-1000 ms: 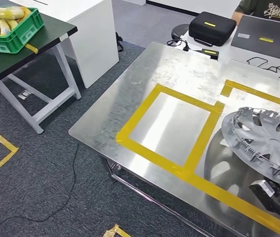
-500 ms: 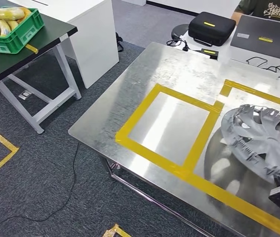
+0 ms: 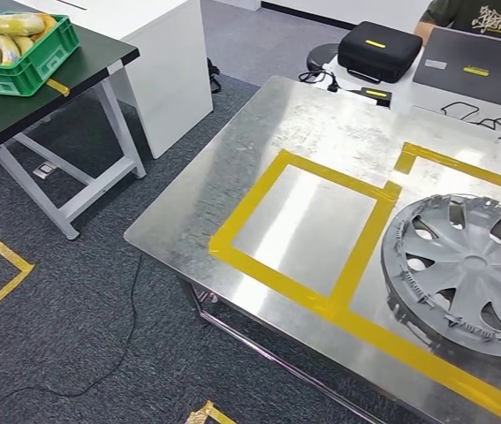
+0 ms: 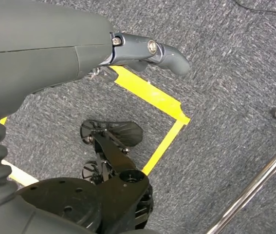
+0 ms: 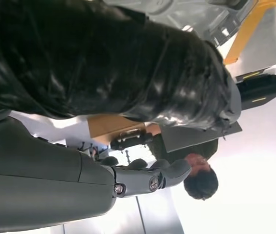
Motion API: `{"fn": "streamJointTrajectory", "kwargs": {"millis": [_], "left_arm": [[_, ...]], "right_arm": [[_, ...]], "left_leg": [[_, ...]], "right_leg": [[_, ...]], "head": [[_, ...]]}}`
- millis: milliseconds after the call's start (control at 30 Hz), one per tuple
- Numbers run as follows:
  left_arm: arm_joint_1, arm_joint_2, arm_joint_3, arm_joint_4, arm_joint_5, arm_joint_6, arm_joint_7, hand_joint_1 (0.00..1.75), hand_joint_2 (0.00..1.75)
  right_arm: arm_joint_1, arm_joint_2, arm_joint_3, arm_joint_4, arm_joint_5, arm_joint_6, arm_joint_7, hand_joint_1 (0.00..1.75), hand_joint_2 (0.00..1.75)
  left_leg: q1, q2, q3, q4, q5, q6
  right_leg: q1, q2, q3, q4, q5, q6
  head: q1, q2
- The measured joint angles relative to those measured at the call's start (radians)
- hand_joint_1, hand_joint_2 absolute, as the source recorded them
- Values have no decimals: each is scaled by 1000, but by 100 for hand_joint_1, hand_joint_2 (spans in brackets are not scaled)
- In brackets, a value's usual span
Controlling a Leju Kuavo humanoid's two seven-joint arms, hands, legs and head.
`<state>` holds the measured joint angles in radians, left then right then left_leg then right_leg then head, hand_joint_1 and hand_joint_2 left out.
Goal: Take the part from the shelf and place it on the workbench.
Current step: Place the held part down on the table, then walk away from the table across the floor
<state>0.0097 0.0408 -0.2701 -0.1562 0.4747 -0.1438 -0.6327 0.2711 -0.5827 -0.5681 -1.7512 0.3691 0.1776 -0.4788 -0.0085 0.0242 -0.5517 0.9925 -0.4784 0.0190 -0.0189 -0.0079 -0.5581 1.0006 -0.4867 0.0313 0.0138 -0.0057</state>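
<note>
The part, a grey wheel cover (image 3: 467, 274), lies flat on the steel workbench (image 3: 300, 132) at its right side, inside a yellow-taped area. Nothing touches it in the head view. A rim of the wheel cover (image 5: 202, 12) and yellow tape show past a glossy black cover in the right wrist view. My right hand (image 5: 74, 185) is off the part, thumb stretched out, holding nothing. My left hand (image 4: 74, 48) hangs over the grey carpet beside the bench, thumb straight, with nothing in it.
A yellow tape square (image 3: 287, 238) marks the bench's middle. A black case (image 3: 379, 49), a laptop (image 3: 474, 66) and a seated person (image 3: 481, 18) are behind the bench. A green crate (image 3: 20, 49) sits on a dark table at far left. A cable (image 3: 114, 353) runs across the floor.
The wheel cover, tilted and held at its lower right edge a second ago, now lies flat on the bench. My right hand has let go and left the head view.
</note>
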Motion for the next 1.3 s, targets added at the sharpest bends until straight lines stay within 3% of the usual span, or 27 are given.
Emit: {"fn": "streamJointTrajectory", "kwargs": {"millis": [200, 333, 433, 567, 700, 867, 1033, 1100, 1167, 1200, 1233, 1300], "left_arm": [[4, 4, 0, 0, 24, -1, -12, 0, 175], [4, 4, 0, 0, 36, 2, -14, 0, 175], [4, -1, -1, 0, 37, 9, -14, 0, 175], [4, -9, -3, 0, 41, 17, -15, 0, 175], [3, -16, -5, 0, 52, 18, -18, 0, 175], [4, -19, -6, 2, 68, 21, -18, 0, 175], [3, -20, -10, 4, 70, 28, -18, 0, 175], [3, -23, -13, 4, 70, 31, -18, 0, 175], [4, -24, -17, 5, 70, 31, -18, 0, 175], [4, -25, -19, 5, 70, 31, -18, 0, 175], [5, -26, -20, 6, 70, 31, -18, 0, 175], [5, -27, -24, 7, 70, 31, -18, 0, 175]], "right_arm": [[11, -46, -149, -21, -172, 261, -2, 0, 0], [-33, -38, -241, -24, -199, 282, -1, 0, 0], [-80, 38, -271, -24, -234, 212, -32, 0, 0], [-100, 210, -253, -31, -360, 110, -65, 0, 0], [-83, 388, -179, -74, -469, 45, -97, 0, 0], [-57, 530, -61, -121, -484, -19, -106, 0, 0], [-43, 597, 26, -143, -454, -96, -106, 0, 0], [-40, 607, 43, -146, -450, -104, -106, 0, 0], [-37, 615, 53, -147, -449, -107, -106, 0, 0], [-35, 619, 56, -147, -449, -107, -106, 0, 0], [-33, 621, 60, -147, -449, -108, -106, 0, 0], [-32, 623, 65, -147, -449, -108, -106, 0, 0]], "left_leg": [[0, 0, 0, 0, 0, 0], [0, 0, 0, 0, 0, 0], [1, 1, 0, 0, 0, 0], [2, 0, 0, 0, 0, 0], [4, 1, 0, 0, 0, -1], [3, 0, -2, 8, -5, 6], [6, 3, 5, -14, 7, 18], [12, 6, 10, -28, 17, 23], [14, 6, 8, -28, 18, 25], [14, 6, 7, -27, 17, 24], [15, 6, 7, -26, 16, 23], [20, 6, 7, -17, 11, 14]], "right_leg": [[0, 0, 0, 0, 0, 0], [0, 1, 0, 0, 0, 0], [1, 1, 0, 0, 0, 0], [3, 1, 1, 0, 0, 0], [5, 1, 1, 0, -1, -1], [3, 1, 2, -1, 0, 1], [1, 2, -3, 7, -10, 12], [-1, 6, -41, 89, -62, 18], [-4, 6, -101, 220, -121, 27], [-6, 6, -121, 262, -131, 31], [-9, 5, -121, 263, -119, 35], [-15, 2, -67, 157, -56, 43]], "head": [[0, 0], [0, 0], [0, 0], [0, 0], [0, 0], [0, 0], [1, 0], [5, 0], [8, 0], [7, 0], [7, 0], [8, 0]]}}
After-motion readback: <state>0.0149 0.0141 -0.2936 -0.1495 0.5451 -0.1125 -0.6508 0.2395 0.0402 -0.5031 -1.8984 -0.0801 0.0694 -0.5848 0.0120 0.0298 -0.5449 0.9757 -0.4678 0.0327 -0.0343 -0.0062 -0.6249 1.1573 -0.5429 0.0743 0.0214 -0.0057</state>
